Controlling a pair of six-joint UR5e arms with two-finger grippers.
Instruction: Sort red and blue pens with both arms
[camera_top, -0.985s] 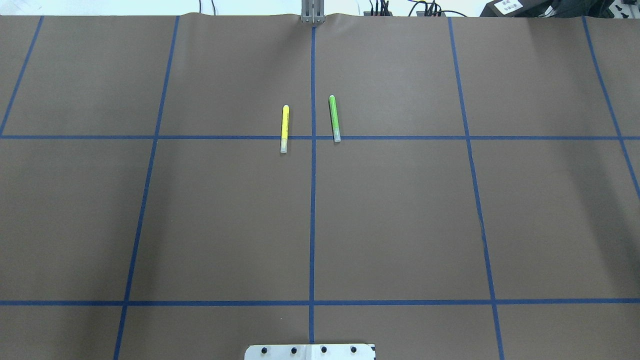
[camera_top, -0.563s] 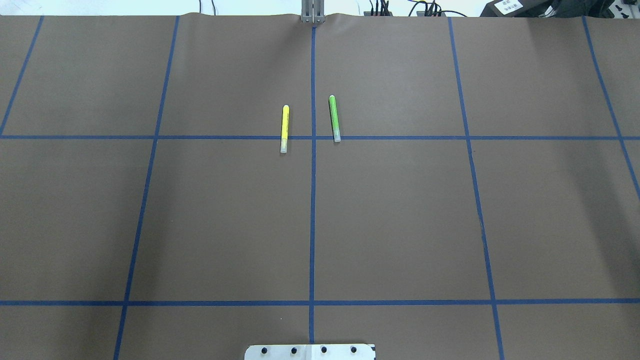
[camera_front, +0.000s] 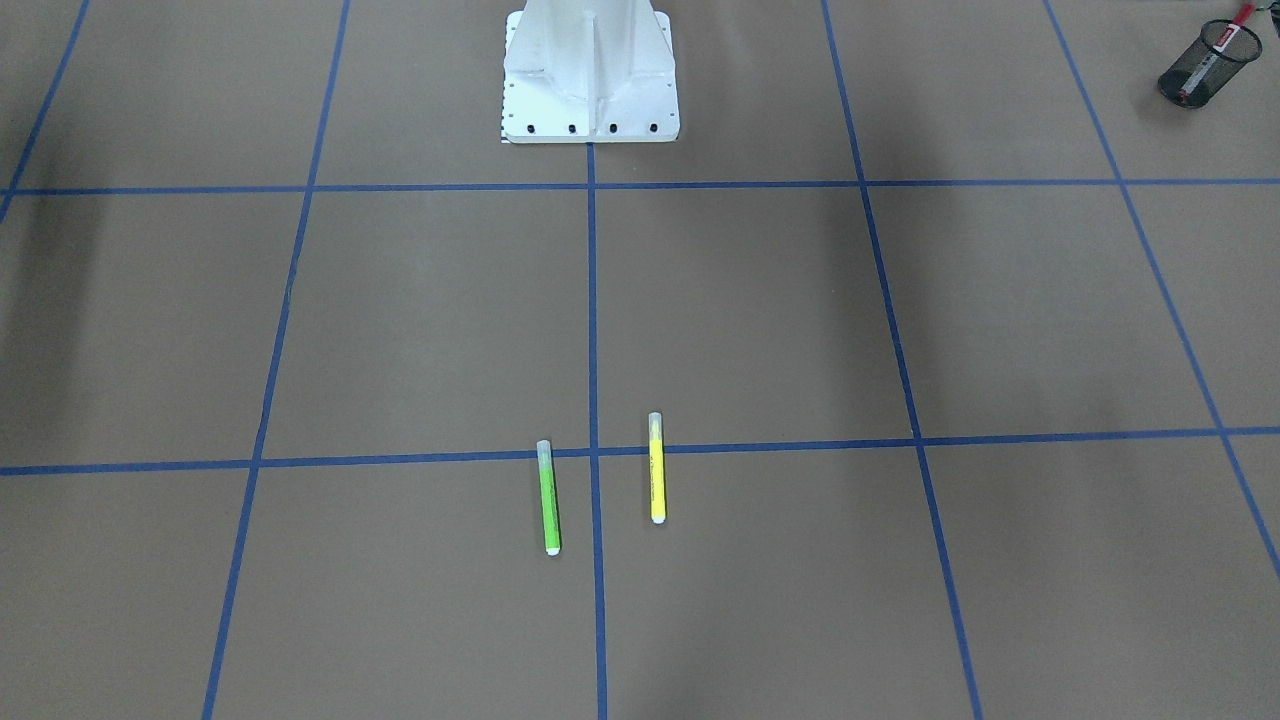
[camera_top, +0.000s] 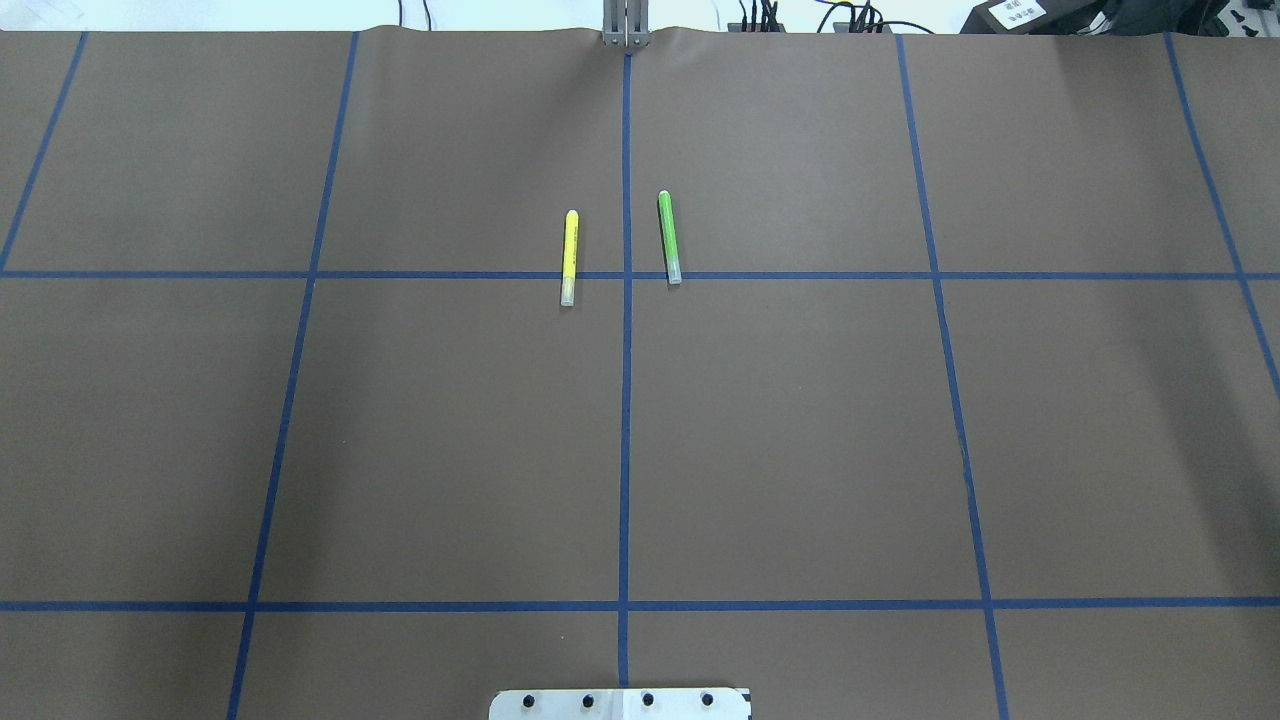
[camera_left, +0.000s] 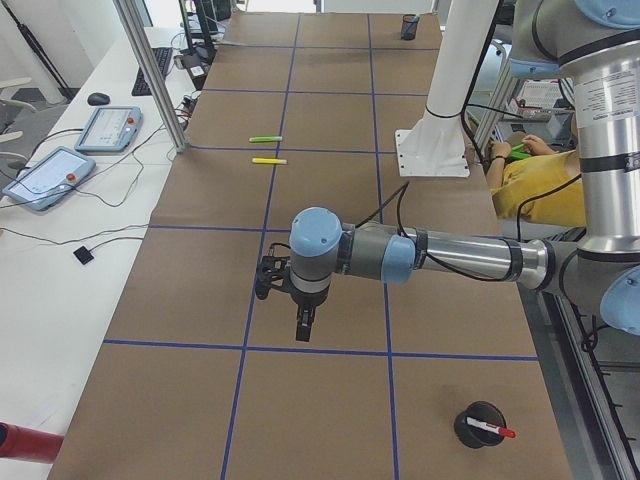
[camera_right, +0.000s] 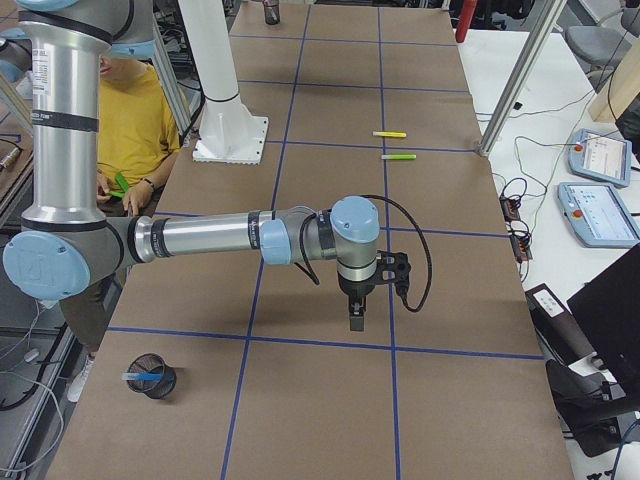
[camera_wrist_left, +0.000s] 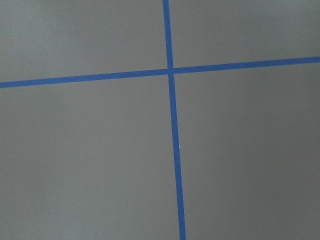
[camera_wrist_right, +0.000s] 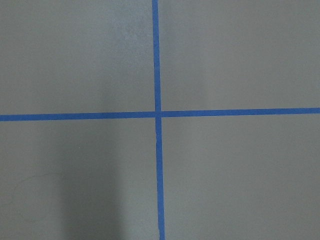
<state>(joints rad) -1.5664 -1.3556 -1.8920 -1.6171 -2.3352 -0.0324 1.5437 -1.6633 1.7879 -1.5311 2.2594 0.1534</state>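
Left pincer (camera_left: 303, 332) and right pincer (camera_right: 357, 320) over table (camera_left: 330, 230), both empty, whether open or closed cannot be told

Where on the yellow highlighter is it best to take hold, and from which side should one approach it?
Grip the yellow highlighter at mid-barrel, coming straight down from above and closing across its narrow width. It lies flat on the table, lengthwise away from the robot, so only its long sides offer opposing faces. The green highlighter lies apart, probably leaving enough room.
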